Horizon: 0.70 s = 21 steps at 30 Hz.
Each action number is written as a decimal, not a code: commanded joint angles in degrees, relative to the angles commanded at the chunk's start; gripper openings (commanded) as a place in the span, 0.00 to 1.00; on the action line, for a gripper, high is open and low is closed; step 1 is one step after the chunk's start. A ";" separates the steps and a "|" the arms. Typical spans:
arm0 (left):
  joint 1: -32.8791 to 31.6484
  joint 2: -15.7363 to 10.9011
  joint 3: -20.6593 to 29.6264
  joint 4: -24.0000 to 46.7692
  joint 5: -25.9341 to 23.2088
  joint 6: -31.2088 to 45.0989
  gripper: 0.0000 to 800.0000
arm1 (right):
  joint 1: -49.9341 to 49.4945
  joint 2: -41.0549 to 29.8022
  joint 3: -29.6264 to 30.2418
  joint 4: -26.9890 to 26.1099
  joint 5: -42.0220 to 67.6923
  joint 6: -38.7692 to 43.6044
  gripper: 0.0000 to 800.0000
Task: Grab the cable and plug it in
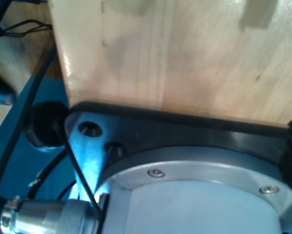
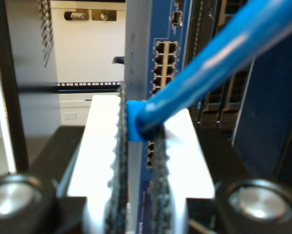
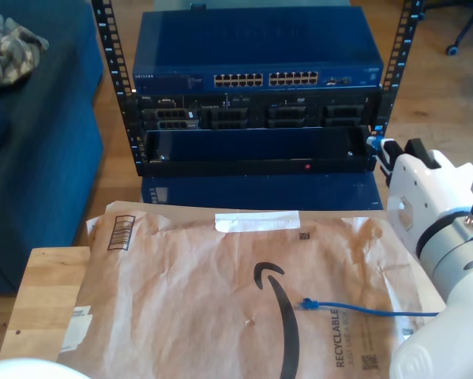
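The cable, a thin bright-blue one, is seen in the second wrist view to be clamped at its blue plug between the closed toothed fingers of my second gripper, in front of a blue network switch with rows of ports. In the exterior view, the other end of the cable is lying on a brown paper mailer which covers a wooden table, and a white arm is seen at the exterior view's right, near the rack. My first gripper is open; its wrist view shows a black base plate on pale wood.
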 joint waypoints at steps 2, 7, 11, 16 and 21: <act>0.00 0.00 0.00 0.00 0.00 0.00 1.00 | 0.09 0.35 0.00 0.00 -0.62 0.09 0.00; 0.00 0.00 0.00 0.00 0.00 0.00 1.00 | 3.43 2.99 0.35 0.09 -4.04 -0.09 0.00; 0.00 0.00 0.00 0.00 0.00 0.00 1.00 | 3.16 2.64 0.53 1.05 -4.57 0.09 0.00; 0.00 0.00 0.00 0.00 0.00 0.00 1.00 | 3.87 2.81 -0.09 3.78 -4.57 0.18 0.00; 0.00 0.00 0.00 0.00 0.00 -0.09 1.00 | 6.77 6.68 -2.73 7.65 -4.48 0.35 0.00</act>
